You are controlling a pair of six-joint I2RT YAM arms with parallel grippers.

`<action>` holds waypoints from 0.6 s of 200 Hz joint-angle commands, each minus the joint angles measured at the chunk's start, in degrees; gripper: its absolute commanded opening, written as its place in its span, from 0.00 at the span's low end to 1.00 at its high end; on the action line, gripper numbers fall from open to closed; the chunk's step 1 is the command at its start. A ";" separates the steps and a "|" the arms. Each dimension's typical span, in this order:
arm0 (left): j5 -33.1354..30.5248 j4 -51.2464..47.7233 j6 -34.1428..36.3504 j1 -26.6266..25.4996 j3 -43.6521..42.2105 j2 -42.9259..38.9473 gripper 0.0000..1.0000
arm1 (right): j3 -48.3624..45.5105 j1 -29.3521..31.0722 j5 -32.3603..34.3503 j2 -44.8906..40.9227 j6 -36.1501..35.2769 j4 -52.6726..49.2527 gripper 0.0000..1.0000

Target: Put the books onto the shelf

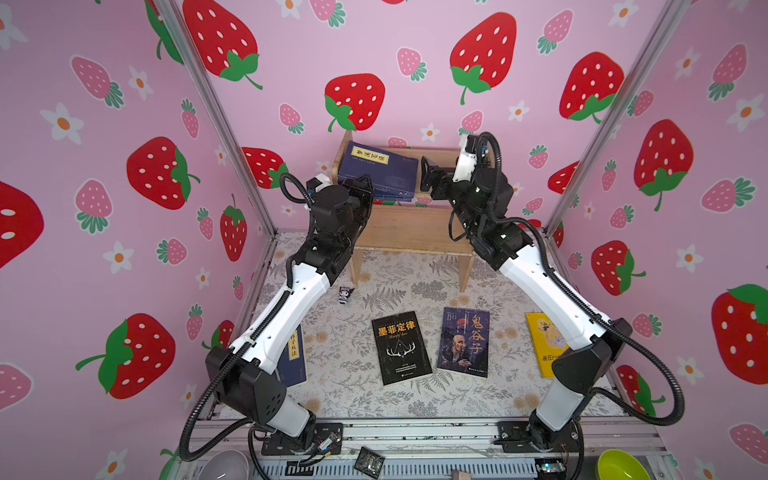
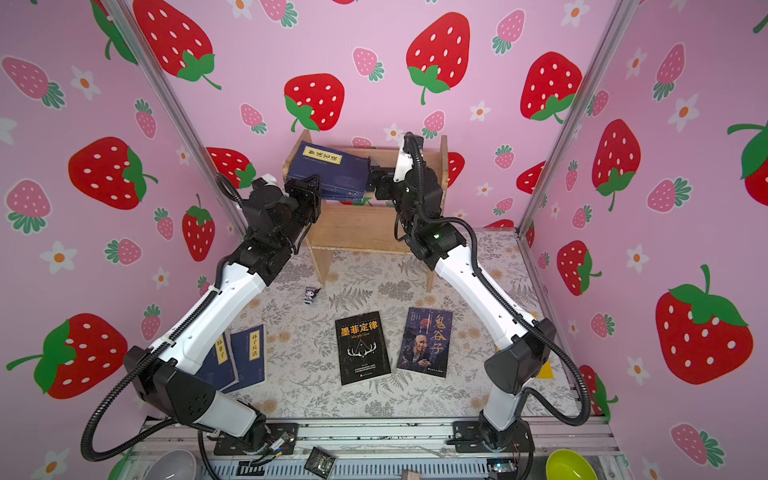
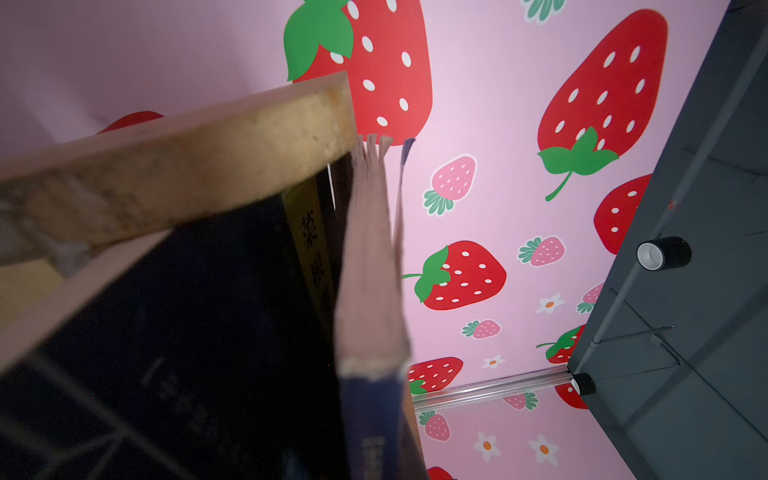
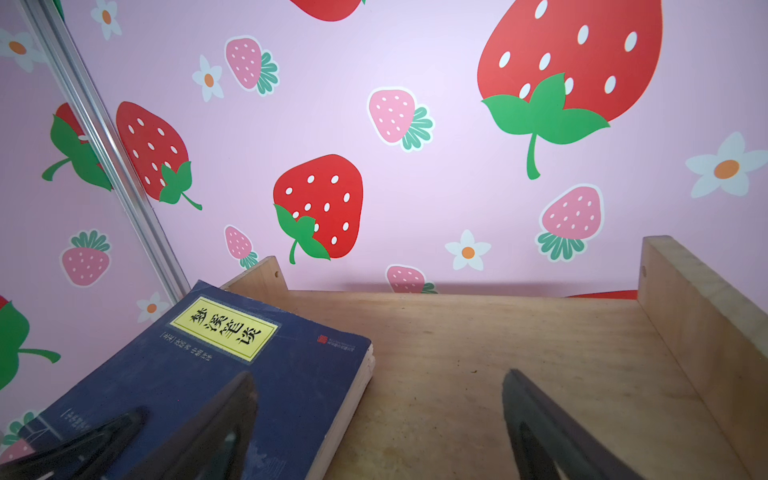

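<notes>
The left claw (image 1: 362, 188) is closed tight on the near left corner of the top navy book (image 1: 380, 168). It sits at the left end of the upper board of the shelf (image 1: 411, 228), just above centre in both top views. In the right wrist view a dark finger (image 4: 87, 436) of this claw lies across the book's cover at the lower left of the frame.

The book carries a yellow title label and lies tilted, its far corner against the shelf's left side panel. More navy books are stacked under it, and the left wrist view shows their page edges close beside that panel.

The right claw (image 1: 424, 173) hovers at the right edge of the same book, jaws wide apart and holding nothing. One finger (image 4: 216, 428) is above the cover and the other is over the wooden board.

The shelf stands against the back wall. The rest lie flat on the table (image 1: 353, 399), in the lower half of both top views:
- The black book (image 1: 401, 347) with antlers lies at centre.
- The book with an old man's face (image 1: 464, 343) lies just to its right, not touching it.
- The yellow book (image 1: 542, 345) is farther right, partly under the right arm.
- Two navy books (image 2: 249, 353) lie at the lower left, partly under the left arm.

A small dark toy (image 1: 345, 294) stands near the shelf's left front leg.
</notes>
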 commanded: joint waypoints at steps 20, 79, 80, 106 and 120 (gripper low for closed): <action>-0.47 4.25 -0.71 0.08 0.12 -1.42 0.12 | -0.64 0.23 -2.18 1.19 2.53 0.93 0.90; -0.06 4.25 0.60 0.09 0.83 -1.12 0.21 | -2.62 0.53 -3.18 1.27 3.84 2.01 0.90; -0.08 4.19 0.56 0.09 0.79 -1.15 0.21 | -2.60 0.54 -3.19 1.27 3.83 2.01 0.90; -0.40 3.04 0.85 0.12 0.57 -1.43 0.27 | -1.35 0.63 -3.15 2.67 3.73 1.05 0.89; -0.50 2.78 0.88 0.08 0.38 -1.57 0.35 | -0.87 0.58 -2.87 3.30 3.34 0.73 0.89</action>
